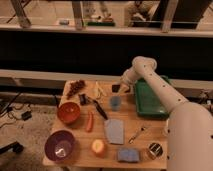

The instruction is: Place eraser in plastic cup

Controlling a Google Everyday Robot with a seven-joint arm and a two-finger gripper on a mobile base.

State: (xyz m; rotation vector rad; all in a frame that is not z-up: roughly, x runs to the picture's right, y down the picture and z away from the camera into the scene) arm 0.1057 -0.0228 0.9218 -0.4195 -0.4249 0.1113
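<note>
my gripper (pixel 119 89) hangs over the back half of the table (pixel 145 146), just left of the green tray (pixel 150 100), and its fingers are pinched narrow on the eraser (pixel 115 88) – a small dark block showing at the tips. the blue cup (pixel 115 103) stands on the table just below and a little nearer the camera, not touching the eraser

the step in hand looks like lining up for the drop. to do it well i want the eraser centred over the cup's mouth before i let go, since the block seems about as long as the cup is wide – off-centre and it may catch the rim or tip the light cup. i'd come down low, turn the block end-on if i can, then part the fingers gently and lift straight up, keeping clear of the black-handled utensil (pixel 100 109) lying just left of the cup
</note>
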